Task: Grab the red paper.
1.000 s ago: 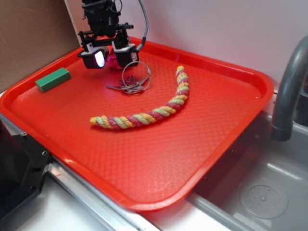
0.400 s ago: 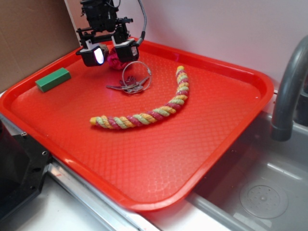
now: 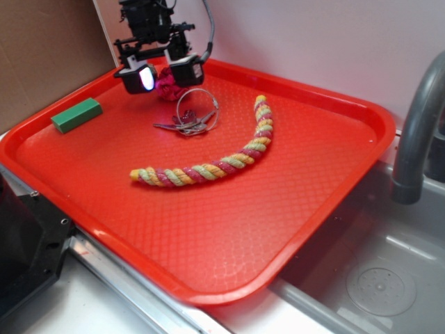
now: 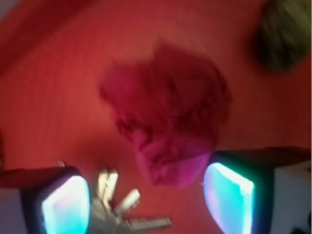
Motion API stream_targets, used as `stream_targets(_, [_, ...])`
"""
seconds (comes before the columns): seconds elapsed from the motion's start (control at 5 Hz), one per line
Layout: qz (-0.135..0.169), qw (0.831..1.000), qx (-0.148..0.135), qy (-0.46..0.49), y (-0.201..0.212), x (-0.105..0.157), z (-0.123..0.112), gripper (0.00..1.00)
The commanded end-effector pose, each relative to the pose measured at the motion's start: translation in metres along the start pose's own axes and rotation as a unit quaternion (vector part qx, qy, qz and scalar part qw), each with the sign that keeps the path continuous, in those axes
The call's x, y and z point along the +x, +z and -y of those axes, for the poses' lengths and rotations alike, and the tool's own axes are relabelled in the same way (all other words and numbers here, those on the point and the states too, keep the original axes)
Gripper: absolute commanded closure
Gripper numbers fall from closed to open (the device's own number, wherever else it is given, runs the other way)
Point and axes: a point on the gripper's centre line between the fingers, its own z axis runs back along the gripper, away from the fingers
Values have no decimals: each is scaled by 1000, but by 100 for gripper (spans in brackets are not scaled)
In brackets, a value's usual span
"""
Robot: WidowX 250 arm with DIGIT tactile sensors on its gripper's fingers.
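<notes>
I see the gripper [image 3: 165,74] with its 2 fingers [image 4: 66,204] spread wide and holding nothing; the glowing pads flank the red paper [image 4: 168,126] without touching it in my wrist view. The red paper sits on the red tray [image 3: 292,229] near its far edge, crumpled. Just beside the paper, toward the camera, lie the keys [image 3: 188,124] on their ring. Further from the paper, the braided rope [image 3: 215,165] curves across the tray's middle. The green block [image 3: 76,115] rests left of the paper, well apart. Beyond the paper, my wrist view shows a blurred dark lump [image 4: 285,31]
</notes>
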Motion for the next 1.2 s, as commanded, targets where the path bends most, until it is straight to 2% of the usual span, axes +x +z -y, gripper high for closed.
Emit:
stream_targets(0.0, [99,995,-16,27,29,18,-2,0])
stream_targets(0.6, [60,998,6,33,-9,54,-3,0])
stream_targets(0.8, [54,998,19,40,-16,56,-3,37])
stream_targets(1.0, [53,997,23,46,-19,53,-3,100])
